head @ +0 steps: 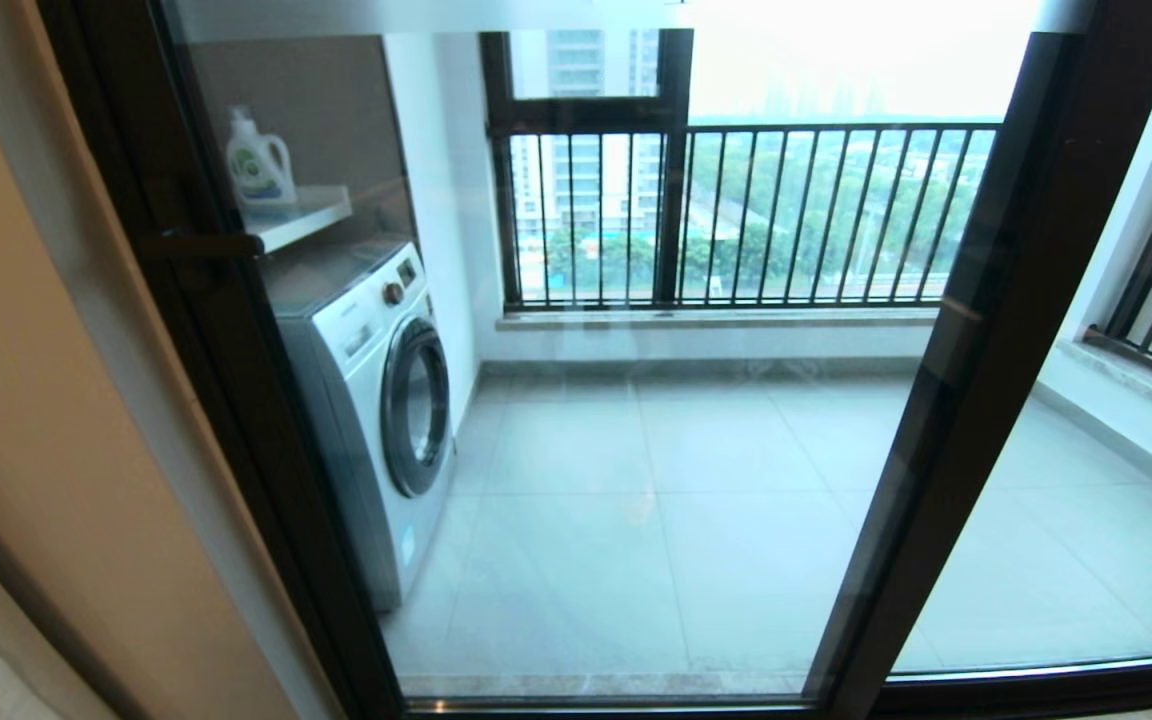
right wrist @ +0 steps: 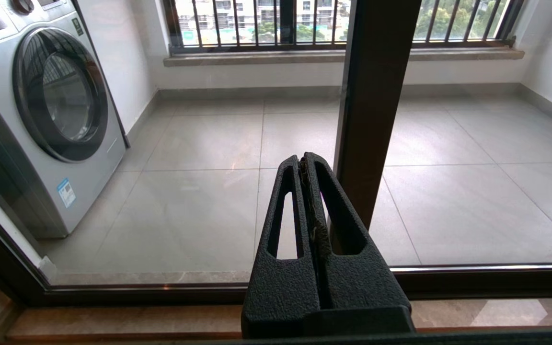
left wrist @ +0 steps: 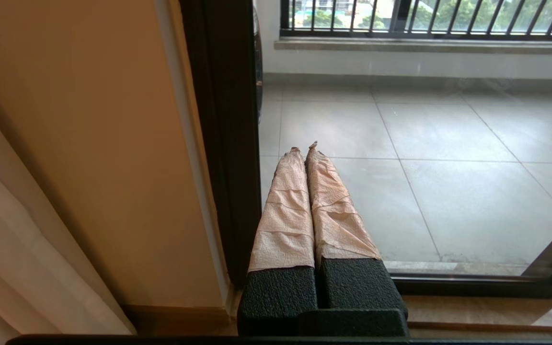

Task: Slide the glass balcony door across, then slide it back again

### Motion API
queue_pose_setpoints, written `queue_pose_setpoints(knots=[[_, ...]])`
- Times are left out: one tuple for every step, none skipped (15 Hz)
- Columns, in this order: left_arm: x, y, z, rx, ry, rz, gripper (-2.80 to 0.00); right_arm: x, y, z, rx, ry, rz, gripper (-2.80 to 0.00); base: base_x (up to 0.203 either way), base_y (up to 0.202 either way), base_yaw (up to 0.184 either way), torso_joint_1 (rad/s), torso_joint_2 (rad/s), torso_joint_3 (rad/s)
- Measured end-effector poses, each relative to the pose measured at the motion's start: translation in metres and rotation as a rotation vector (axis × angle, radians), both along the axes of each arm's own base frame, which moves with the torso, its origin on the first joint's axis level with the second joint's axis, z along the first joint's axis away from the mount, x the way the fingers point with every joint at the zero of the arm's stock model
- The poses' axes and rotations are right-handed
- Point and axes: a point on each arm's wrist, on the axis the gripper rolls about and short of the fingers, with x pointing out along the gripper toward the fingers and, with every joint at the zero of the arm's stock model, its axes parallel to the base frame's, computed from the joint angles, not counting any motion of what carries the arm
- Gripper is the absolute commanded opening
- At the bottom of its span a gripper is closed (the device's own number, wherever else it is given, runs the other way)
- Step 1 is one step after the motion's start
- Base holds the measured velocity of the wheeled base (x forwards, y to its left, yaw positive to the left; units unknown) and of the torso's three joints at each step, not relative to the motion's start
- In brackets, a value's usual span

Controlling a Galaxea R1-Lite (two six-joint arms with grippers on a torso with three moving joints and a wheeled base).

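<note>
The glass balcony door (head: 636, 470) fills the head view, a clear panel in a dark frame. Its left stile (head: 236, 420) stands against the beige wall, with a dark handle (head: 201, 245) on it. Neither arm shows in the head view. My left gripper (left wrist: 303, 147) is shut on nothing, its fingers wrapped in tan tape, and it hangs low just in front of the glass beside that stile (left wrist: 223, 143). My right gripper (right wrist: 303, 159) is shut and empty too, low in front of the glass, next to a dark upright stile (right wrist: 372, 110).
Behind the glass stand a washing machine (head: 376, 400), a shelf with a detergent bottle (head: 258, 165), the tiled balcony floor and a black-barred railing window (head: 756, 215). A second glass panel (head: 1086, 520) lies to the right. The beige wall (head: 46, 420) bounds the left.
</note>
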Motion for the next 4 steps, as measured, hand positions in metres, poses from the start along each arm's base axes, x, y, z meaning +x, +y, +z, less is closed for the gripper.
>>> queue_pose_setpoints(knots=[[0.0,0.0,0.0,0.0,0.0,0.0,-2.8,0.0,0.0,0.0,0.001,0.0,0.0,-2.8,0.0,0.0,0.0,0.0,0.0,0.0],[0.0,0.0,0.0,-0.001,0.0,0.0,-2.8,0.0,0.0,0.0,0.001,0.0,0.0,-2.8,0.0,0.0,0.0,0.0,0.0,0.0],[0.0,0.0,0.0,-0.001,0.0,0.0,-2.8,0.0,0.0,0.0,0.0,0.0,0.0,-2.8,0.0,0.0,0.0,0.0,0.0,0.0],[0.0,0.0,0.0,-0.001,0.0,0.0,-2.8,0.0,0.0,0.0,0.0,0.0,0.0,-2.8,0.0,0.0,0.0,0.0,0.0,0.0]])
